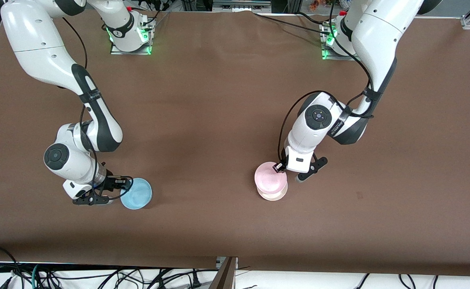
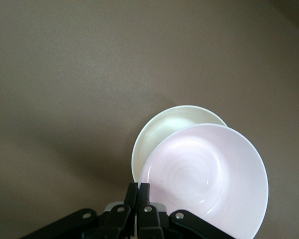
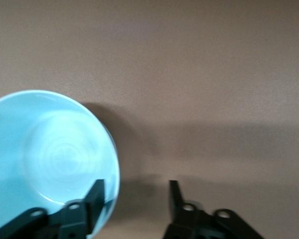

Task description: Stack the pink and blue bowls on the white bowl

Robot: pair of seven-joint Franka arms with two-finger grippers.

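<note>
The pale pink bowl (image 1: 268, 178) is in my left gripper (image 1: 279, 167), which is shut on its rim. It sits over the white bowl (image 1: 274, 196), a little off centre; I cannot tell whether the two touch. In the left wrist view the pink bowl (image 2: 209, 174) covers most of the white bowl (image 2: 164, 129), with my left gripper (image 2: 139, 188) pinching its edge. The sky blue bowl (image 1: 138, 193) stands upright on the table toward the right arm's end. My right gripper (image 1: 118, 188) is open and straddles its rim. In the right wrist view, one finger of my right gripper (image 3: 136, 186) is inside the blue bowl (image 3: 50, 149) and one is outside.
The brown table (image 1: 219, 120) holds only the three bowls. The arm bases with green lights (image 1: 130, 40) stand along the table edge farthest from the front camera. Cables (image 1: 98, 277) hang below the nearest edge.
</note>
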